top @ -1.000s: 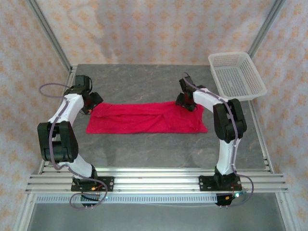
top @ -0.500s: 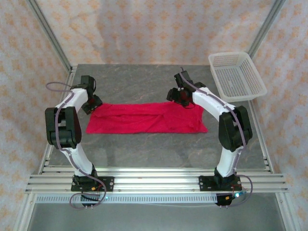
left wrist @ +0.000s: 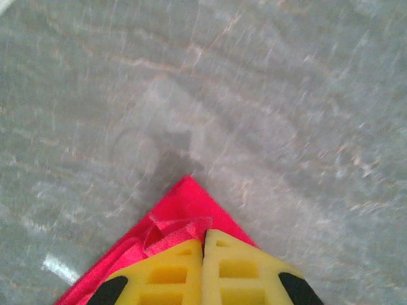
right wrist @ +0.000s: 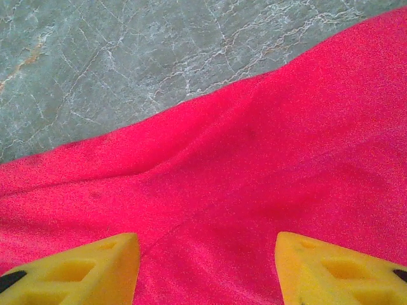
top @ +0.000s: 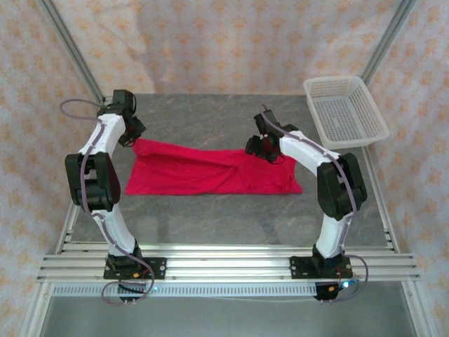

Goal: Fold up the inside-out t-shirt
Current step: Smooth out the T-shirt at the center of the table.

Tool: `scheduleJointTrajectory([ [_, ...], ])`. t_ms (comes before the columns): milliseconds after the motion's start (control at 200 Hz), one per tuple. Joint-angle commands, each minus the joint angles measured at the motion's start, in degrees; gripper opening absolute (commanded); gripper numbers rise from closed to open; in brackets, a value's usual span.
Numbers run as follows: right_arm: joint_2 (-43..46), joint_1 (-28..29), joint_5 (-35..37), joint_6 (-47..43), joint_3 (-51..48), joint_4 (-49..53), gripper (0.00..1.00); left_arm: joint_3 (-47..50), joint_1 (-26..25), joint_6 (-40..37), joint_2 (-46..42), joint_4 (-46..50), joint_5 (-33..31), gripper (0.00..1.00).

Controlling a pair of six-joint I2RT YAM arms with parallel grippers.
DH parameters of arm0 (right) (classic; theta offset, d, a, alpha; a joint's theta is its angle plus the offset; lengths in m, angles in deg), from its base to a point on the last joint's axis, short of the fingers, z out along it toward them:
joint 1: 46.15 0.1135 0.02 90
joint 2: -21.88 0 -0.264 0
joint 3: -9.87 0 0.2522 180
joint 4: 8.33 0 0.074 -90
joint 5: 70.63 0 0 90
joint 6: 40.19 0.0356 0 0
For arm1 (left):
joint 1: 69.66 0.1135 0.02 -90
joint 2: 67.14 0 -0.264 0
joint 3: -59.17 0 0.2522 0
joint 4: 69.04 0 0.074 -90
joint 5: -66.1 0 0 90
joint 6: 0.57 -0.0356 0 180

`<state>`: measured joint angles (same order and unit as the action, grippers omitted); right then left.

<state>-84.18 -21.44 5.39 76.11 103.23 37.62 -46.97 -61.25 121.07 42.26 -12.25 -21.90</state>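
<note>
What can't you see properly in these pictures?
- Left wrist view: the shut left claw covers how much of the t-shirt corner it pinches.
- Right wrist view: picture edges cut off the t-shirt's outline.
- Top view: the right claw is too small and dark to show whether it touches the cloth.

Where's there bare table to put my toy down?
Bare table lies between the t-shirt and the rails, and behind the t-shirt toward the back wall. It is crowded along the t-shirt's far edge, where the left gripper and right gripper are, and by the basket.
</note>
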Motion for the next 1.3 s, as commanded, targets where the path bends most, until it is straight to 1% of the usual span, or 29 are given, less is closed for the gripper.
scheduleJointTrajectory([
  [0, -0.7, -0.19, 1.68, 0.07, 1.36, 1.86, 0.58, -3.62, 0.63, 0.88, 6.0, 3.41, -2.66, 0.0],
  [110, -1.08, -0.17, 1.66, -0.14, 2.52, 2.6, 0.58, -5.92, 0.64, 0.66, 10.59, 4.41, -2.44, 0.0],
  [185, -1.29, -0.19, 1.84, -0.28, 2.79, 2.79, 0.58, -4.99, 0.57, 0.68, 11.24, 3.99, -3.08, 0.0],
  [250, -1.34, -0.17, 1.97, -0.29, 2.79, 2.83, 0.58, -1.66, 0.56, 0.91, 9.27, 1.7, -3.8, 0.0],
  [385, -1.74, -0.19, 1.69, -0.27, 2.9, 2.71, 0.58, 5.95, 0.66, 1.67, 2.3, -4.16, -5.35, 0.0],
  [485, -1.97, -0.17, 1.56, -0.19, 3.1, 2.86, 0.58, 6.62, 0.66, 1.82, 0.37, -3.59, -6.38, 0.0],
  [500, -2.02, -0.15, 1.53, -0.2, 3.1, 2.91, 0.58, 6.6, 0.61, 1.79, -1.24, -3.24, -6.49, 0.0],
  [560, -1.87, -0.13, 1.79, -0.22, 3.15, 3.04, 0.58, 7.26, 0.66, 1.74, -3.23, -2.7, -6.61, 0.0],
  [741, -1.49, -0.18, 1.96, -0.29, 2.88, 3.17, 0.58, 12.55, 0.66, 2.03, -10.76, -4.53, -6.13, 0.0],
  [846, -1.04, -0.19, 1.94, -0.35, 2.48, 3.26, 0.58, 14.63, 0.59, 1.89, -11.67, -4.31, -5.89, 0.0],
  [991, -0.19, -0.19, 1.93, -0.27, 1.71, 3.02, 0.58, 18.69, 0.65, 1.98, -10.71, -5.26, -5.8, 0.0],
  [1171, 0.24, -0.18, 1.99, -0.17, 1.24, 3.3, 0.58, 26.68, 0.64, 2.96, -11.98, -8.38, -5.95, 0.0],
  [1296, 0.81, -0.1, 1.63, 0.62, 1.67, 2.87, 0.58, 29.72, 0.71, 3.52, -12.37, -8.79, -8.91, 0.0],
])
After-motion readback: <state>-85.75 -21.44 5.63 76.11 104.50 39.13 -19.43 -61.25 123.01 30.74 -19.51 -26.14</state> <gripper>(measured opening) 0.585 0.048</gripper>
